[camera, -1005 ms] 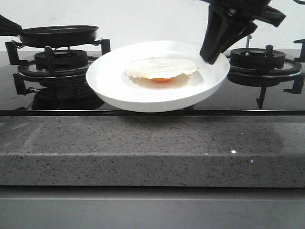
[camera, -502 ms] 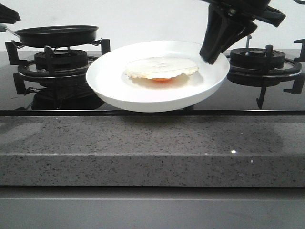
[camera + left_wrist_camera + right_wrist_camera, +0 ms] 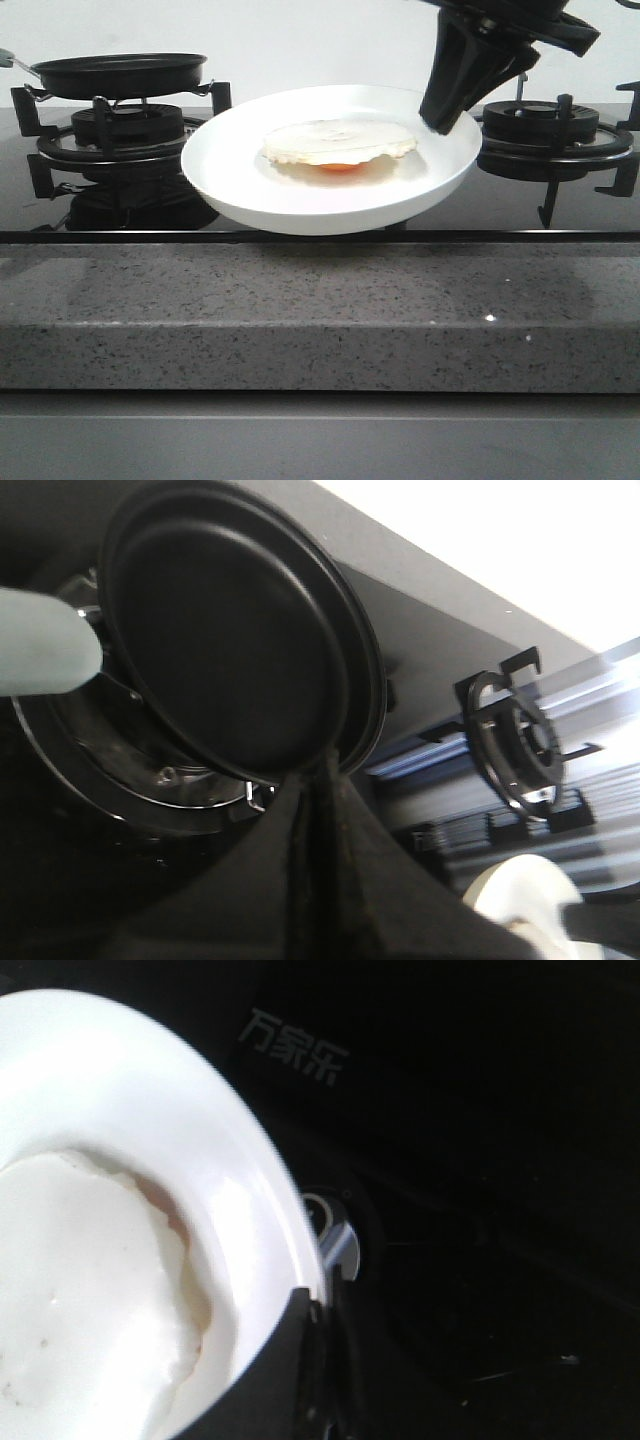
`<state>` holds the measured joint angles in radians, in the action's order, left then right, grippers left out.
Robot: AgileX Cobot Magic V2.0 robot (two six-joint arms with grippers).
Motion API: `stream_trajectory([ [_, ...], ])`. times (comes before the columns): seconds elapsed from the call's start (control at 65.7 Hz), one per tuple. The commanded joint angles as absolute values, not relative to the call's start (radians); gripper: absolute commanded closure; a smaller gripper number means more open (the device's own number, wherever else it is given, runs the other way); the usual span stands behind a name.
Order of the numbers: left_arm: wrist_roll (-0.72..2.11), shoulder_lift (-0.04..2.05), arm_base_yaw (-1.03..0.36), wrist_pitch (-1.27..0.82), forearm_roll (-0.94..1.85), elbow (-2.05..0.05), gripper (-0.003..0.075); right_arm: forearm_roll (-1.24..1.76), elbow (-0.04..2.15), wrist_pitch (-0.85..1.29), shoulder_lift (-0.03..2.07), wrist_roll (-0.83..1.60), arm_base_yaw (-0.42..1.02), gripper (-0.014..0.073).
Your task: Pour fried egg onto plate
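Right gripper [image 3: 440, 118]: clamped on far-right rim of plate [image 3: 240, 190], arm slanting down from upper right. Plate held above stove edge, tilted toward camera. Fried egg [image 3: 338, 142]: centred on plate, long axis left-right, yolk at near edge. Left gripper [image 3: 318, 780]: jaws together, seen only in wrist view, beside frying pan [image 3: 230, 650] on left burner.

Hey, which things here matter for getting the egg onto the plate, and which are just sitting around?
Job things:
- flat off-white fried egg
- round glossy white plate, held at its rim by the right gripper
- black round frying pan

Just there:
- black right-hand gas burner grate
- speckled grey stone counter
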<state>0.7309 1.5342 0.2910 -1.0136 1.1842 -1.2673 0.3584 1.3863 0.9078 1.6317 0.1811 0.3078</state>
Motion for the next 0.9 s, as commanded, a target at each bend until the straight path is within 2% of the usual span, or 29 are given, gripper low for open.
stream_trajectory([
  [0.0,0.672,1.422,0.264,-0.95,1.122,-1.296,0.074,0.393,1.413,0.872,1.582,0.184,0.305,0.0661],
  [0.213,0.436,1.263,0.157,-0.81,0.658,-1.296,0.074,0.393,1.413,0.872,1.582,0.184,0.305,0.0661],
  [0.487,0.146,1.11,-0.021,-0.771,0.188,-1.259,0.074,0.393,1.413,0.872,1.582,0.184,0.305,0.0661],
  [0.624,0.081,1.015,-0.077,-0.708,0.081,-1.181,0.074,0.393,1.413,0.872,1.582,0.184,0.305,0.0661],
  [0.883,0.085,0.778,-0.107,-0.514,0.076,-0.951,0.074,0.393,1.413,0.872,1.582,0.184,0.305,0.0661],
])
